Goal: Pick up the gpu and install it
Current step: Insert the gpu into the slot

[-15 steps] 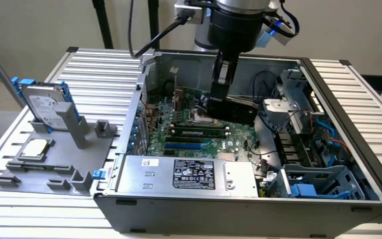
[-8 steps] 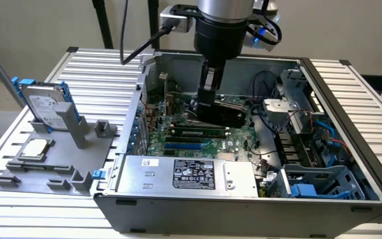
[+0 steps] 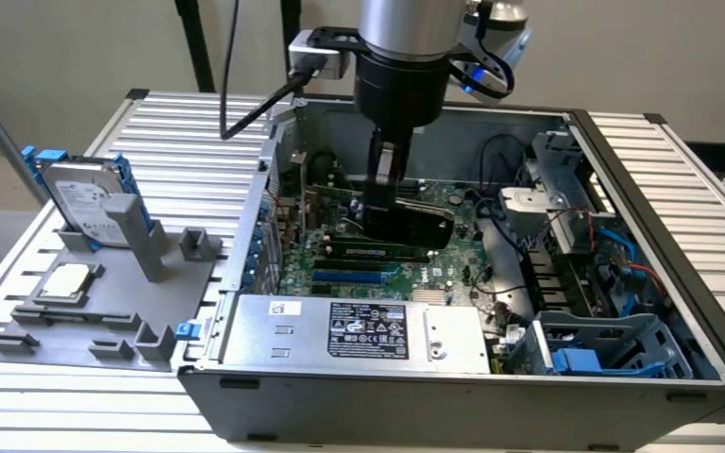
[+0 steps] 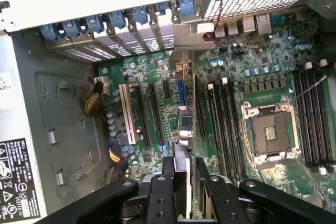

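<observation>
Reaching straight down into the open computer case [image 3: 463, 406], the single arm [image 3: 400, 57] has its one gripper [image 3: 381, 209] clenched on the gpu [image 3: 419, 228]. The gpu hangs low over the motherboard [image 3: 337, 269], roughly mid-case and dark from this angle. Whether its bottom edge touches a slot cannot be told.

From the wrist, the gripper [image 4: 184, 171] shows two black fingers [image 4: 167, 174] pinching the card. The gpu [image 4: 193, 108] runs edge-on as a thin green line with a silver cooler on one face.

Counting around it: one white expansion slot [image 4: 127, 114] with black slots beside it, one empty CPU socket [image 4: 270, 129], and two banks of long black memory slots [image 4: 226, 124] flanking that socket.

It's tight here. The nearer memory bank sits just beside one face of the card, and the expansion slots lie near the other. The card's far end points at the rear wall, where a row of blue bracket clips [image 4: 118, 22] lines the edge. Open room lies on the bare grey case floor [image 4: 63, 129] beyond the board.

Outside the case, on the exterior view's left, one grey fixture [image 3: 148, 311] carries one hard drive [image 3: 79, 193] with blue rails, standing upright, and one CPU chip [image 3: 67, 281] lying flat. Both are well apart from the gripper. One silver power supply [image 3: 362, 330] spans the case's near edge.
</observation>
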Robot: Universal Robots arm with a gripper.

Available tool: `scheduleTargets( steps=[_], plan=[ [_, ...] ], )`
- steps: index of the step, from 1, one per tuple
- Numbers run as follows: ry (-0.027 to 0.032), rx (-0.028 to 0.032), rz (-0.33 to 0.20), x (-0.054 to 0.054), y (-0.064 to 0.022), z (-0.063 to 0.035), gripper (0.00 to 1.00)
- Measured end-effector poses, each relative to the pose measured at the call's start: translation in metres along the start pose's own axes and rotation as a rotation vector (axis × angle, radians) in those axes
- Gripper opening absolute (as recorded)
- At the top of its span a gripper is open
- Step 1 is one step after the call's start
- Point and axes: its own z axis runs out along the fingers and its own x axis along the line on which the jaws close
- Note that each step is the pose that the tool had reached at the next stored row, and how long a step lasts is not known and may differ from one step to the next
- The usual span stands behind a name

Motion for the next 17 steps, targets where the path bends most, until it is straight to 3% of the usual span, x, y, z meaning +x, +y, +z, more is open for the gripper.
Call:
scheduleTargets(
  steps=[6,12,17],
  plan=[
    [-0.0016,0.0018,-0.076,0.0,0.0024,0.0101,0.27],
    [-0.015,0.0023,-0.102,0.002,0.0133,0.0201,0.27],
    [-0.032,0.0057,-0.107,0.006,0.0245,0.0266,0.27]
  ],
)
